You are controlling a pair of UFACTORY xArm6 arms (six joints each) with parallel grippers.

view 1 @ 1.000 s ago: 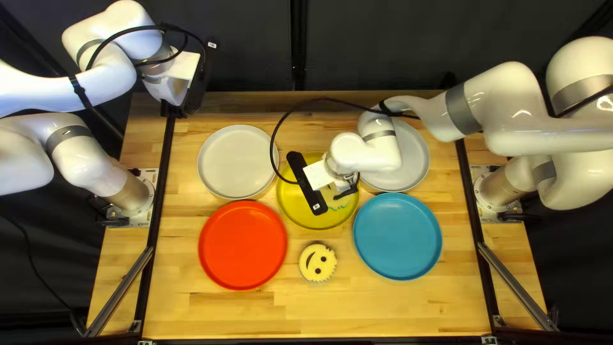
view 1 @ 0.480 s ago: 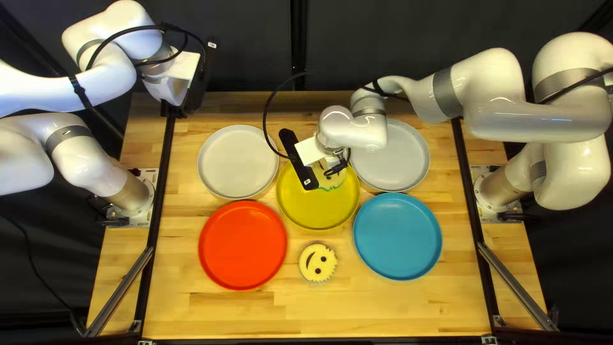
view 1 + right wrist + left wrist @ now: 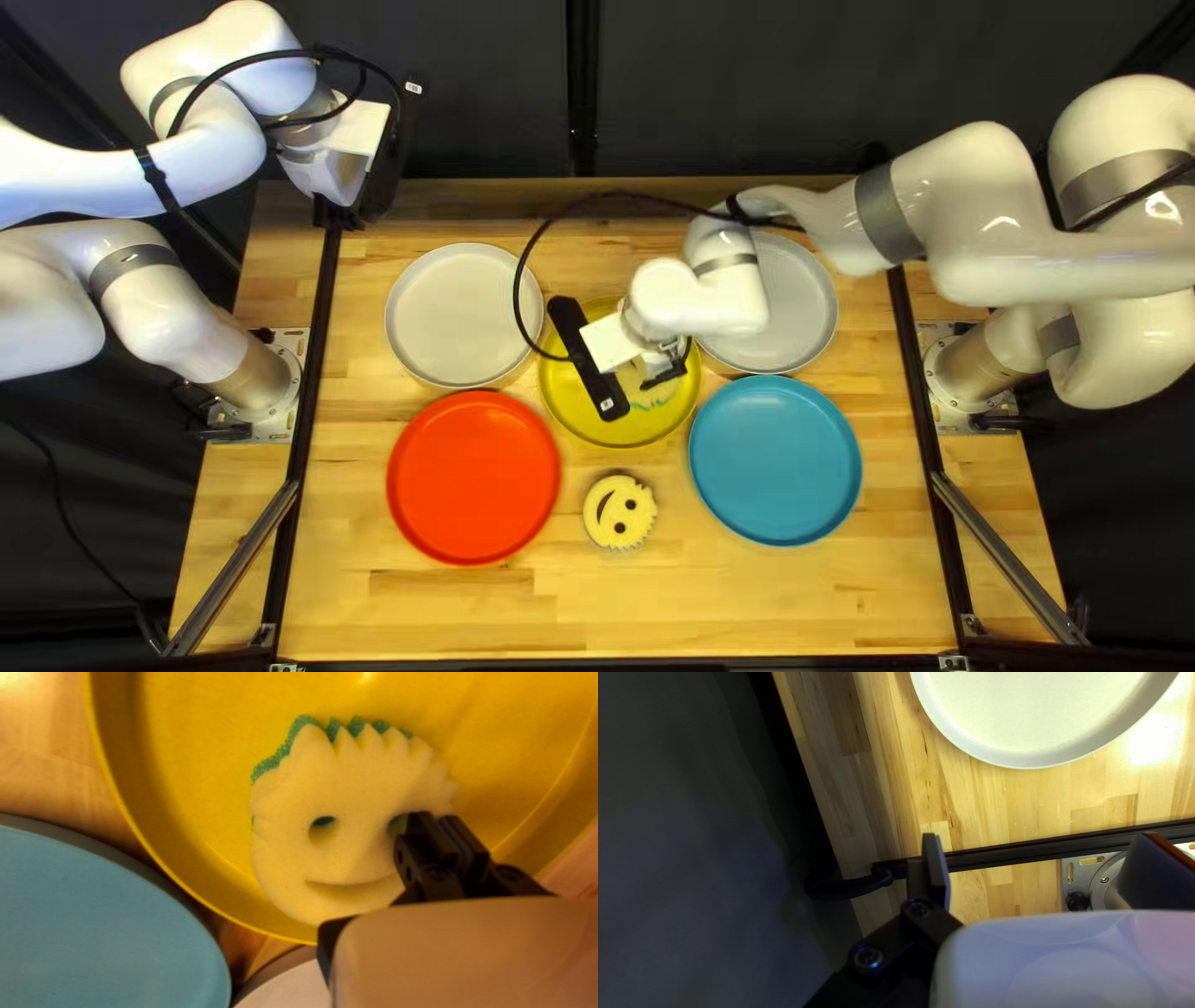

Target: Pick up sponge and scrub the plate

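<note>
Right gripper [image 3: 670, 368] pinched sponge [image 3: 355, 784] by its edge — fingers nearly together — on yellow plate [image 3: 647, 429]. Left gripper [image 3: 379, 187] hung far left, spread wide and empty.

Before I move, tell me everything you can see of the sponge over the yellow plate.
The sponge is a round smiley, face up: pale foam-like top with jagged spikes, two eye holes and a curved smile slit, and a rough green layer beneath, showing past some spikes. It is over the yellow plate, inside its rim; whether it presses down, I cannot tell. My right pincer is shut on its side, partly hiding one eye hole.
</note>
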